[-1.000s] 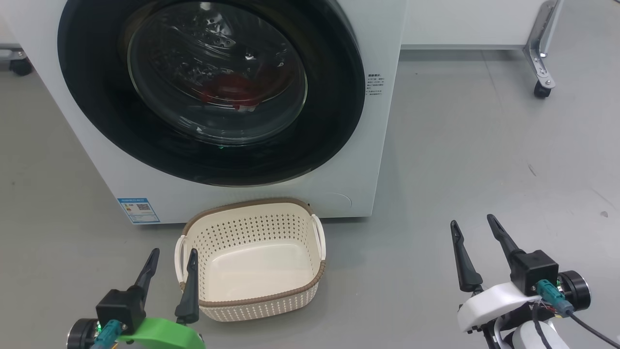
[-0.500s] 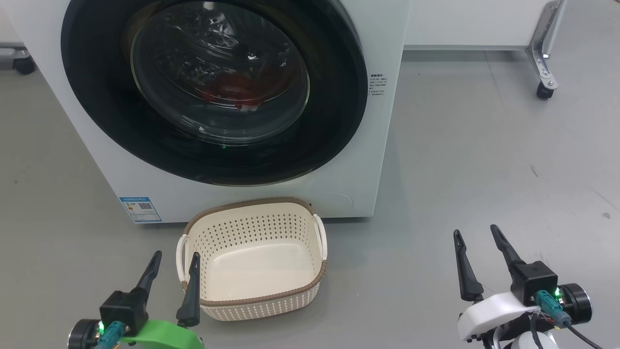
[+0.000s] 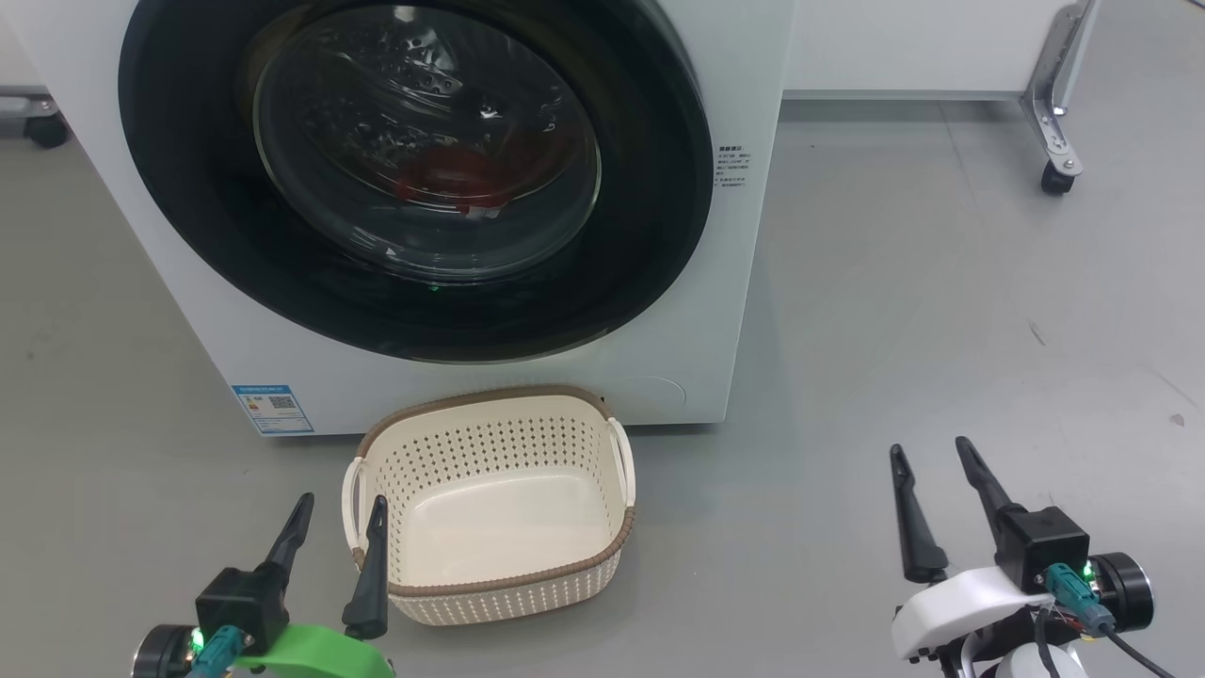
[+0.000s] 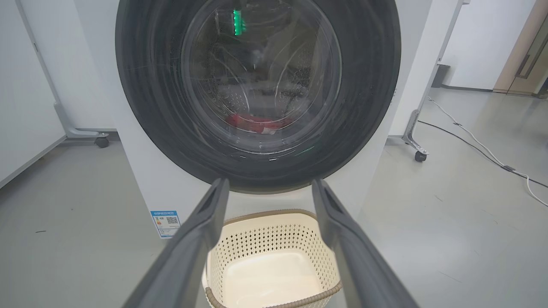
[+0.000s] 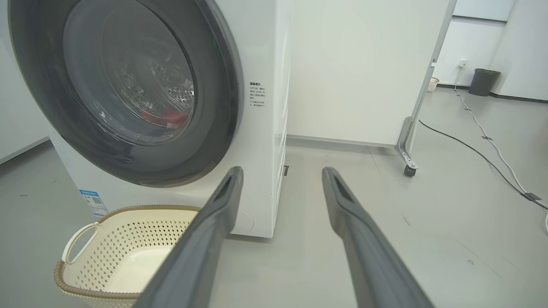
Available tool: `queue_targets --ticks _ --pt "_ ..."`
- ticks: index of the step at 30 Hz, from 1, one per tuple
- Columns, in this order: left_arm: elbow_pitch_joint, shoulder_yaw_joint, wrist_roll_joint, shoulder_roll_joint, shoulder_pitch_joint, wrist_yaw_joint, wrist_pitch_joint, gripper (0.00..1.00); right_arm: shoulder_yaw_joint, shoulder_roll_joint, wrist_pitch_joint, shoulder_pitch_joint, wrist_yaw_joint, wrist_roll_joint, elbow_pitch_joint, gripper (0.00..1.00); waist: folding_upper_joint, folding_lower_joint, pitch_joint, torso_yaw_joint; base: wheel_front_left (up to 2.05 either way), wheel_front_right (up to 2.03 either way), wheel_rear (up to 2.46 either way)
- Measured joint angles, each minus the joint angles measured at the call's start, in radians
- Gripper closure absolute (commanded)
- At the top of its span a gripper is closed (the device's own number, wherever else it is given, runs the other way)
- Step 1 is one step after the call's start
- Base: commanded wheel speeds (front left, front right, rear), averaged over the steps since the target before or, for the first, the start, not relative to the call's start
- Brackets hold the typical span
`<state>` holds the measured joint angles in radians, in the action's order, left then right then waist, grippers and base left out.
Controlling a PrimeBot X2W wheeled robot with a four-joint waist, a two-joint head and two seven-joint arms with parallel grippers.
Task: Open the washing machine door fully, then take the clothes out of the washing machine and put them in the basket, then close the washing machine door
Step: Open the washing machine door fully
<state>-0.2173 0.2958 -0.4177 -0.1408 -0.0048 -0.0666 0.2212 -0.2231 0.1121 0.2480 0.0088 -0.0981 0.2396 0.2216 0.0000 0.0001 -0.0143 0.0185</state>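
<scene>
door (image 3: 414,179): was shut against the washer (image 3: 739,311).
clothes (image 3: 452,179): lay red inside the drum, seen through the glass.
basket (image 3: 508,395): stood on the floor (image 3: 941,311), just below the door.
left end effector (image 3: 342,499): was released, fingers spread, beside the basket's left handle.
right end effector (image 3: 928,446): was released, well right of the basket.

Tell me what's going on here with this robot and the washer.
Nothing is being handled yet. The washing machine door is shut, with red clothes visible through its glass. The basket sits empty on the floor before the washing machine. The left gripper and right gripper are open and empty, either side of the basket.
</scene>
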Motion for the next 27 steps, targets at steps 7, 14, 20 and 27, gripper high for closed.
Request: queue_targets --ticks 7,14,20,27 --pt "-0.001 -0.001 0.0 0.004 0.0 -0.002 0.0 0.0 0.002 -0.002 0.0 0.001 0.015 0.0 0.01 1.0 0.0 0.0 0.001 0.003 0.0 0.0 0.0" --pt "-0.001 0.0 0.0 0.003 0.0 -0.003 0.0 0.0 0.022 -0.021 0.0 0.001 0.037 0.052 0.016 1.0 0.0 0.0 0.008 0.006 0.0 0.0 0.0" --pt "0.008 0.0 0.006 0.003 -0.004 -0.003 0.0 0.0 0.074 -0.052 0.0 -0.001 0.081 0.189 0.012 1.0 0.0 0.0 0.032 0.01 0.0 0.0 0.0" --pt "0.035 0.002 0.014 0.002 -0.033 -0.003 0.0 0.0 0.151 -0.073 -0.011 -0.042 0.16 0.449 0.019 1.0 0.0 0.0 0.08 0.018 0.0 0.0 0.0"
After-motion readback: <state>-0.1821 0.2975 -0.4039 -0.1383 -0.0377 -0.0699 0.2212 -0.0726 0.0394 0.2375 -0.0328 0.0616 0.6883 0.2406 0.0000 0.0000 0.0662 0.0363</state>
